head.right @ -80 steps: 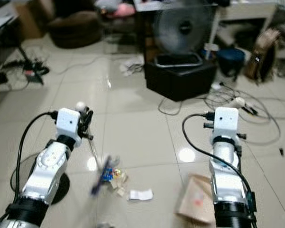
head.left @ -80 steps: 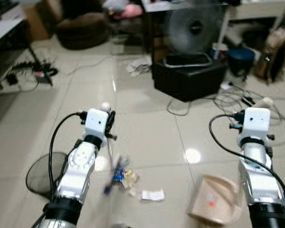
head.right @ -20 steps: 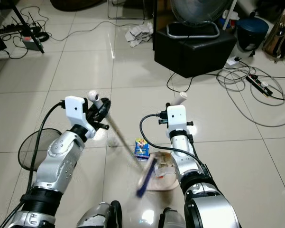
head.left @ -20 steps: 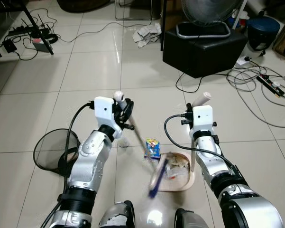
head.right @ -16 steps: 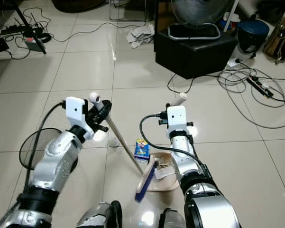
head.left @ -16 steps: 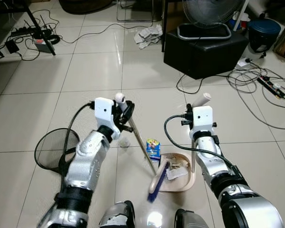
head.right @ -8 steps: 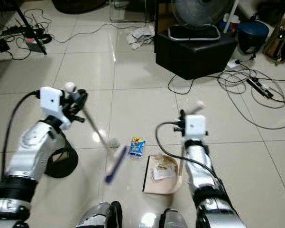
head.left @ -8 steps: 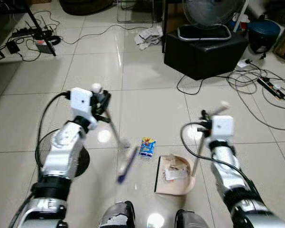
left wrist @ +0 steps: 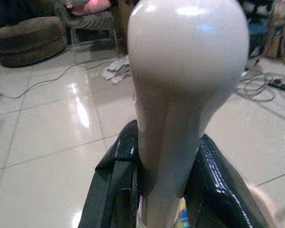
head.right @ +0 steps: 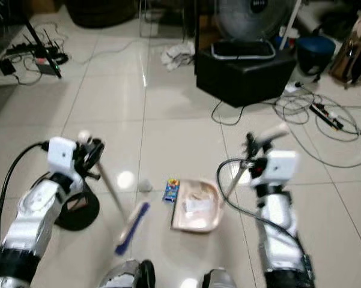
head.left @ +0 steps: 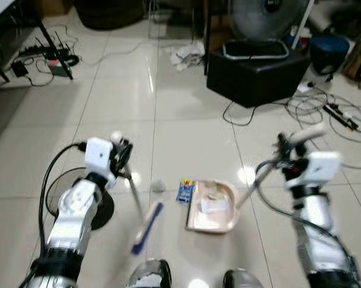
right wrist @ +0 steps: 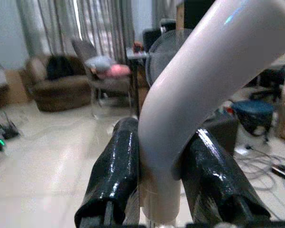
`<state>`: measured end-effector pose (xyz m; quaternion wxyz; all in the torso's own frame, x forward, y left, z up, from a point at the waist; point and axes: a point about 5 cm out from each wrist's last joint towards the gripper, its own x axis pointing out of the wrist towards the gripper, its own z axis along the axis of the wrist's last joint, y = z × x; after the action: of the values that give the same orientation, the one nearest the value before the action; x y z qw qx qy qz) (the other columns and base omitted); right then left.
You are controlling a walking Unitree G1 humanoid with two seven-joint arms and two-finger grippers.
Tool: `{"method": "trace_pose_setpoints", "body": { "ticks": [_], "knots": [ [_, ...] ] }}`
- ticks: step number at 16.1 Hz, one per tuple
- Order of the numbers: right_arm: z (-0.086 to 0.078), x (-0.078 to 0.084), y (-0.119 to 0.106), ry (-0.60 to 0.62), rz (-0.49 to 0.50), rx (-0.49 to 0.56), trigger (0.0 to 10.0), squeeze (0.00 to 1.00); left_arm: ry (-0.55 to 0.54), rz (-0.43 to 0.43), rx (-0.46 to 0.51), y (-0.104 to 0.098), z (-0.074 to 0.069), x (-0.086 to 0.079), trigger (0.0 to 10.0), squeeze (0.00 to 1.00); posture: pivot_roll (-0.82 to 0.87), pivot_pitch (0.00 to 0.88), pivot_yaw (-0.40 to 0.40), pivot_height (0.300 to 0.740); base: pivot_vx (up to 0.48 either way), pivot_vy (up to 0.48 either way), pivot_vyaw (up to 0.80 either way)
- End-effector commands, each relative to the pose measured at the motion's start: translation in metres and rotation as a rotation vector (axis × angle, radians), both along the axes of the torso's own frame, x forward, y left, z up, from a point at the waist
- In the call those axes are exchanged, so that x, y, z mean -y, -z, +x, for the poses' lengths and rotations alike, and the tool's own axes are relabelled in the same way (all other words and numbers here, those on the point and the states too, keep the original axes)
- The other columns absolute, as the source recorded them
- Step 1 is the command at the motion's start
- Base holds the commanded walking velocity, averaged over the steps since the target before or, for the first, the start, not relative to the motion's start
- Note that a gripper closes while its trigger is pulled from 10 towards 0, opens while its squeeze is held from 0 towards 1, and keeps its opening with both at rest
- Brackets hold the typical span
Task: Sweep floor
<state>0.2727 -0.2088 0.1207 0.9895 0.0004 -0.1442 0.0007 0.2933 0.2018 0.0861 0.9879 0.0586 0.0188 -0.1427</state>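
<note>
The left gripper (head.left: 121, 153) is clenched on the round cream top of a thin broom handle (left wrist: 180, 95), whose blue brush head (head.left: 146, 228) slants down to the tiled floor (head.left: 186, 120) at near centre. The right gripper (head.left: 286, 157) grips the curved cream handle (right wrist: 199, 90) of a beige plastic dustpan (head.left: 211, 206), which rests on the floor between the arms, paper scraps inside. A blue snack wrapper (head.left: 184, 191) lies just left of the pan.
</note>
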Motion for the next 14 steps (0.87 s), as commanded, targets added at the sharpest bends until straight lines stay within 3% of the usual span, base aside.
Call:
{"method": "trace_pose_setpoints", "body": {
  "ticks": [1,4,6,8,12,14],
  "knots": [
    [0.000,-0.003,-0.023,-0.039,0.037,0.072,10.0,0.00,-0.033,0.034,0.024,-0.003,-0.004,-0.010,10.0,0.00,-0.03,0.029,0.103,0.740,0.000,0.000,0.00],
    [0.009,0.009,-0.084,-0.062,0.084,0.169,10.0,0.00,-0.142,0.019,0.028,0.007,-0.022,-0.021,10.0,0.00,-0.03,0.017,0.094,0.740,0.000,0.000,0.00],
    [0.016,0.014,-0.097,-0.054,0.102,0.177,10.0,0.00,-0.167,0.041,0.028,0.011,-0.025,-0.021,10.0,0.00,-0.03,0.013,0.083,0.740,0.000,0.000,0.00],
    [0.030,0.024,-0.124,-0.034,0.186,0.234,10.0,0.00,-0.197,0.062,0.018,0.017,-0.031,-0.021,10.0,0.00,-0.02,0.007,0.074,0.740,0.000,0.000,0.00],
    [0.045,0.014,-0.166,-0.044,0.246,0.298,10.0,0.00,-0.195,0.076,0.046,0.013,-0.034,-0.016,10.0,0.00,-0.01,0.000,0.059,0.740,0.000,0.000,0.80],
    [0.051,0.009,-0.173,-0.060,0.263,0.297,10.0,0.00,-0.191,0.081,0.053,0.013,-0.034,-0.014,10.0,0.00,-0.01,0.000,0.058,0.740,0.000,0.000,0.80]
  ]
}}
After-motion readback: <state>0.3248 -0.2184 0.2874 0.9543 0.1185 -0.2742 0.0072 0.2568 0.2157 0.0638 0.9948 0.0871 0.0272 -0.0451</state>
